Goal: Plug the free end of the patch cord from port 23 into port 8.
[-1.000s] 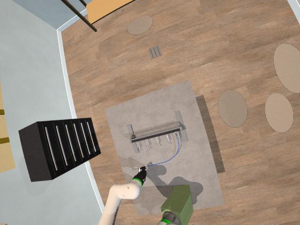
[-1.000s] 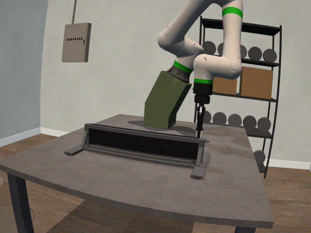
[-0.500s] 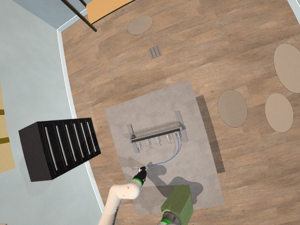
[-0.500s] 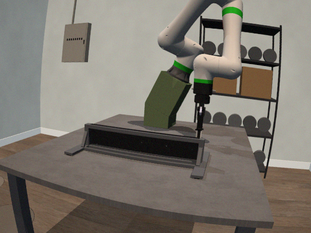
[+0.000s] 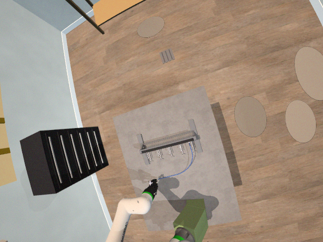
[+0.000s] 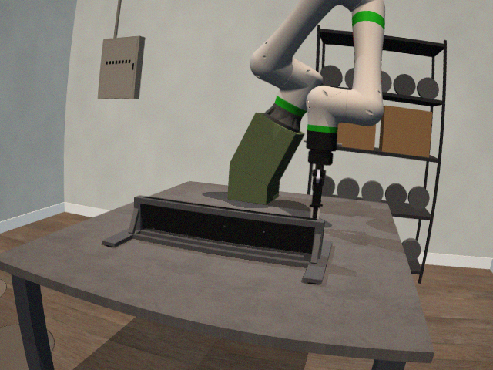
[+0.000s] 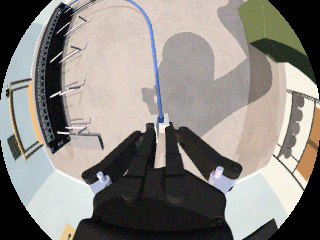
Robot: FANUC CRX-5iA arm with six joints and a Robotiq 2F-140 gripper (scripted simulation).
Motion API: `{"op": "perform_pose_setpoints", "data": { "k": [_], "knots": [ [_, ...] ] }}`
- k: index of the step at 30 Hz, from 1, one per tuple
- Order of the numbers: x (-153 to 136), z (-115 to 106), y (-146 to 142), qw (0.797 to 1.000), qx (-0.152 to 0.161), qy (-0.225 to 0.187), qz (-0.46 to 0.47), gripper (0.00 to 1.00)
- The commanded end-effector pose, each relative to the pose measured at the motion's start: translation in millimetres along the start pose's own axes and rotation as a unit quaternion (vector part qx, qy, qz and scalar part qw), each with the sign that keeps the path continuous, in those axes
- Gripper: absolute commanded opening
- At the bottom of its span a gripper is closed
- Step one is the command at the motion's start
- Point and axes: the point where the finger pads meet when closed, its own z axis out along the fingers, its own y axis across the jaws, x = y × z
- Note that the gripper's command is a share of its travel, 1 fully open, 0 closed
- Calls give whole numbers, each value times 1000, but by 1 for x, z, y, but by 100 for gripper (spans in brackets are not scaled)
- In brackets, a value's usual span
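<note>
The grey rack stands on the table with its ports facing the arm; it also shows from behind in the exterior view and at the left of the wrist view. A blue patch cord runs from a port near the rack's right end and curves down to its free end plug. In the wrist view the cord arcs to the pale plug between my fingertips. My gripper is shut on the plug, low over the table in front of the rack.
Several grey metal hooks stick out from the rack's front. The arm's green base block stands on the table's near right. A black drawer cabinet stands off the table at the left. A shelf unit stands behind the table.
</note>
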Motion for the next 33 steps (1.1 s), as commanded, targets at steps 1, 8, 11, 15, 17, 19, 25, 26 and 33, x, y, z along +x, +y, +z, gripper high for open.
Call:
{"op": "perform_pose_setpoints", "data": {
  "k": [1, 8, 11, 15, 17, 19, 25, 26, 33],
  "knots": [
    [0, 0, 0, 1000, 0, 0, 0, 0],
    [0, 0, 0, 1000, 0, 0, 0, 0],
    [0, 0, 0, 1000, 0, 0, 0, 0],
    [0, 0, 0, 1000, 0, 0, 0, 0],
    [0, 0, 0, 1000, 0, 0, 0, 0],
    [0, -1, 0, 1000, 0, 0, 0, 0],
    [0, -3, 0, 1000, 0, 0, 0, 0],
    [0, -4, 0, 1000, 0, 0, 0, 0],
    [0, -11, 0, 1000, 0, 0, 0, 0]
  ]
}}
